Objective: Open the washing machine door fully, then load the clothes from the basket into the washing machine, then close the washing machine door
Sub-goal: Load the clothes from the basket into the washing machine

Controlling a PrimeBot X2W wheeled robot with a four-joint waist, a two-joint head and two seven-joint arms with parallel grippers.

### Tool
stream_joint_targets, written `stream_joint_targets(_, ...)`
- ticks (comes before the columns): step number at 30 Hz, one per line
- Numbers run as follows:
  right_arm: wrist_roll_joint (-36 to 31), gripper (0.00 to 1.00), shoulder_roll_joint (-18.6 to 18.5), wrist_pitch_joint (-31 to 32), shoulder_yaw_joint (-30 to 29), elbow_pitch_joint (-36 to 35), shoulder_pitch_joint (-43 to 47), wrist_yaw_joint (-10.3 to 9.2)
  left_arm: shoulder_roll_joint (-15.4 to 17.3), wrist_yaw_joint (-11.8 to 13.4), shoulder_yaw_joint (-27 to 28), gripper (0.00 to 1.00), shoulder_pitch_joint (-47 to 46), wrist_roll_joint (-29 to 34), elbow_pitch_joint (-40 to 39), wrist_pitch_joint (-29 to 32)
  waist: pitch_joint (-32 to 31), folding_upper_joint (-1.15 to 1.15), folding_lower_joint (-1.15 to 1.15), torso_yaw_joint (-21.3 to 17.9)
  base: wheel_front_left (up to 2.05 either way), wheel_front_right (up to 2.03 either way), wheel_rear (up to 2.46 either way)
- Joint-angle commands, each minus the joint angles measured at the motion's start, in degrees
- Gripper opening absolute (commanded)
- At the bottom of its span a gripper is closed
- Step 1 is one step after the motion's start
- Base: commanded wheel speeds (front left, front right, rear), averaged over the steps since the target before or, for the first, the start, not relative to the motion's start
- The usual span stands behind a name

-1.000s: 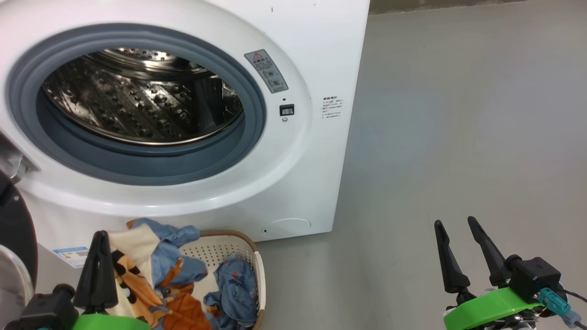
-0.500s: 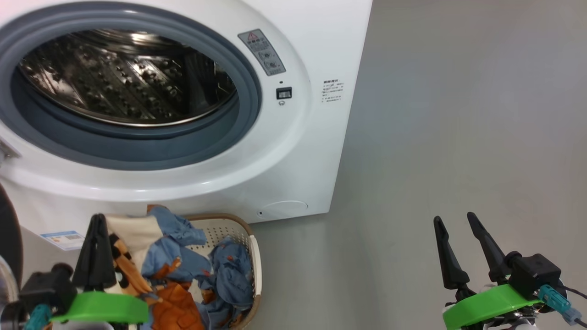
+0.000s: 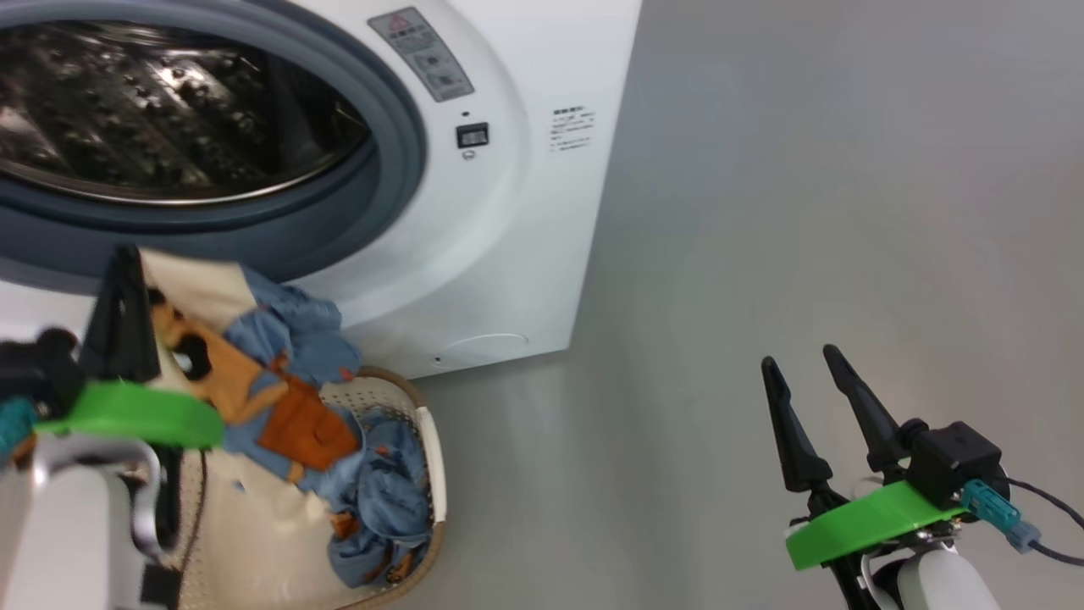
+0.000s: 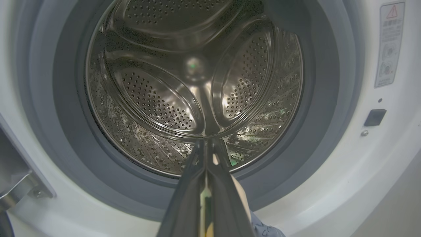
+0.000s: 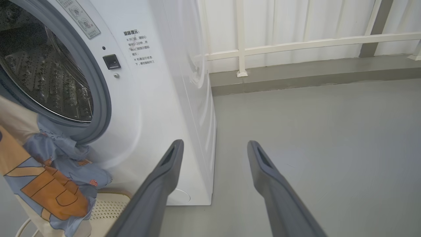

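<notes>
Now, from your head view, the left gripper (image 3: 125, 263) is clenched on the cream printed garment (image 3: 212, 373), lifted above the basket (image 3: 428, 440), where the light blue garment (image 3: 381, 500) lies; the right gripper (image 3: 799, 356) hangs spread and bare. Left wrist view: the drum (image 4: 197, 82) of the washing machine (image 4: 361, 171) gapes unfilled. Right wrist view: the held garment hangs near the drum. Judging by this, loading both garments and closing the door remain.

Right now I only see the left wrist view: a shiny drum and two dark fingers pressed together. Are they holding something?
Observer: Yes. The head view shows the left gripper shut on the cream printed garment, held up in front of the washing machine.
Operator: Any more laundry?
Observer: A light blue garment lies in the basket.
Operator: And the other hand?
Observer: The right gripper is open and empty, over the grey floor.
</notes>
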Motion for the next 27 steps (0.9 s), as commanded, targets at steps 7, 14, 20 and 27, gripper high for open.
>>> stream_joint_targets(7,0.4,1.00,0.0,-0.6,3.1,-0.2,-3.0,0.54,6.2,-0.4,1.4,0.00,-13.6,1.9,7.2,-0.3,3.3,0.00,0.00,-5.0,0.00,0.00,0.00)
stream_joint_targets(14,1.5,1.00,0.0,-0.8,4.0,0.4,-3.7,0.54,8.5,-0.3,0.1,0.00,-24.5,2.7,16.1,1.3,6.5,0.00,0.00,-7.7,0.00,0.00,0.00)
stream_joint_targets(20,2.9,1.00,0.0,-0.8,4.5,0.0,-4.8,0.54,10.3,0.4,-0.3,0.00,-32.0,3.0,22.3,2.6,10.7,0.00,0.00,-9.4,0.00,0.00,0.00)
stream_joint_targets(27,4.6,1.00,0.0,-0.8,5.0,-1.1,-6.0,0.54,12.5,1.1,0.7,0.00,-38.5,1.9,27.6,2.9,16.1,0.00,0.00,-10.6,0.00,0.00,0.00)
